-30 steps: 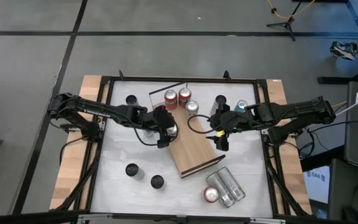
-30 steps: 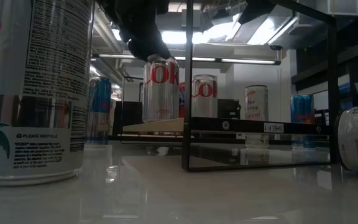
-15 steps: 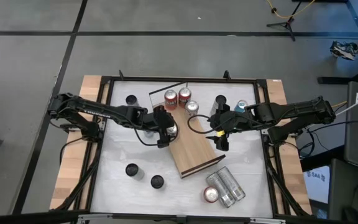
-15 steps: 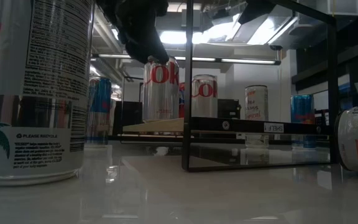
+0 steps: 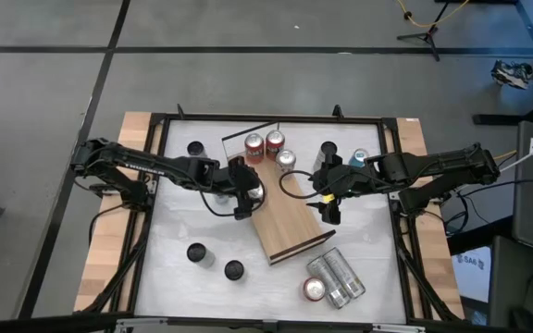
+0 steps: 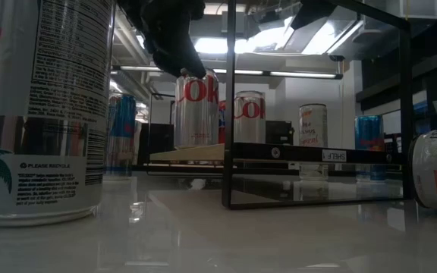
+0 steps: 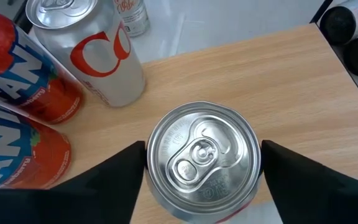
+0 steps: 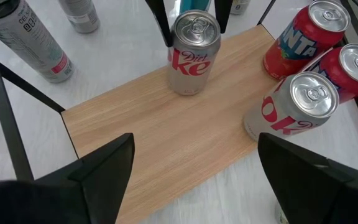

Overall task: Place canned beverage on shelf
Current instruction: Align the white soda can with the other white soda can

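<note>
A silver Diet Coke can stands upright on the light-brown wooden shelf, near its middle. My left gripper reaches in from the table's left and is closing on the can's top. Two red Fanta cans and a silver Coke can stand at the shelf's far end by the black rail. My right gripper hovers open above the shelf's right side, with nothing between its fingers. My left gripper is closing on the Diet Coke can with its two fingers, on opposite sides of the upper wall just under the rim. The fingers slant down from the table's left. The can stays upright, its base on the shelf.
Dark-topped cans stand on the white tabletop at the left and at the far right, beside a teal can. Two cans lie at the near right, and one stands beside them. A tall can fills the low view's left.
</note>
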`<state>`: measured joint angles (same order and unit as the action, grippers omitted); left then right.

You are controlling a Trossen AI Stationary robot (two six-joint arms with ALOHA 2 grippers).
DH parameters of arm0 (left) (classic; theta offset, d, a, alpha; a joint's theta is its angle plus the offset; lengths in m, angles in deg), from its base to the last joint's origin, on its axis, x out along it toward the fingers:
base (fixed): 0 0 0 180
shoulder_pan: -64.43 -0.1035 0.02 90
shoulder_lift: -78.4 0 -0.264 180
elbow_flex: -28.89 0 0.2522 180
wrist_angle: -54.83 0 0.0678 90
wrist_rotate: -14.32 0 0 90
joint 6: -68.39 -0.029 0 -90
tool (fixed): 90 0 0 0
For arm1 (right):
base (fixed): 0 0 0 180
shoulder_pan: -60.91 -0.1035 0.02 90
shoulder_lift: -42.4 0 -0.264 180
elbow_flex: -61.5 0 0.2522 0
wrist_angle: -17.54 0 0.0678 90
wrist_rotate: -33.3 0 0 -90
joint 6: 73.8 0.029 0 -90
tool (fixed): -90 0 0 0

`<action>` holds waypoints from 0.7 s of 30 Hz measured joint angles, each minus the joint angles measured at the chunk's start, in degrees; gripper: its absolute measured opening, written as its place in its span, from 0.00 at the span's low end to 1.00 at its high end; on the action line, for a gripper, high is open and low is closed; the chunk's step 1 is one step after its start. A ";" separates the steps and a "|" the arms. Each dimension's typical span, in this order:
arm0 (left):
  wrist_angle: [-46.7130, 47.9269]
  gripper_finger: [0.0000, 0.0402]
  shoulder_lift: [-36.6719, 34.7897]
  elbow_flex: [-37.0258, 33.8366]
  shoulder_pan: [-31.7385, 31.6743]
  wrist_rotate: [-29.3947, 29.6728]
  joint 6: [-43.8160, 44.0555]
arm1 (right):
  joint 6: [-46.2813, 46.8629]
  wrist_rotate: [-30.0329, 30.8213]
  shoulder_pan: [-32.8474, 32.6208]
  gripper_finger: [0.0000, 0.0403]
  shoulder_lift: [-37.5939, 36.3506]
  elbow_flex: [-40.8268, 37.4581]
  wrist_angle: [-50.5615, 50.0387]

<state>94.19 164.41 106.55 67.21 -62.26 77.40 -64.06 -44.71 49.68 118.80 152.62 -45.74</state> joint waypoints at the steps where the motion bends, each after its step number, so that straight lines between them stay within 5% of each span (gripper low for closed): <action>1: 0.13 0.70 -0.01 0.02 0.00 -0.01 0.00 | 0.00 0.00 -0.01 0.84 0.00 0.00 0.00; 21: -0.12 0.64 -0.08 0.07 -4.90 0.30 -0.72 | -0.02 0.00 -0.02 0.84 0.00 0.00 0.00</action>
<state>94.07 164.33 106.61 62.32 -61.96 76.68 -64.08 -44.71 49.66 118.80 152.62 -45.74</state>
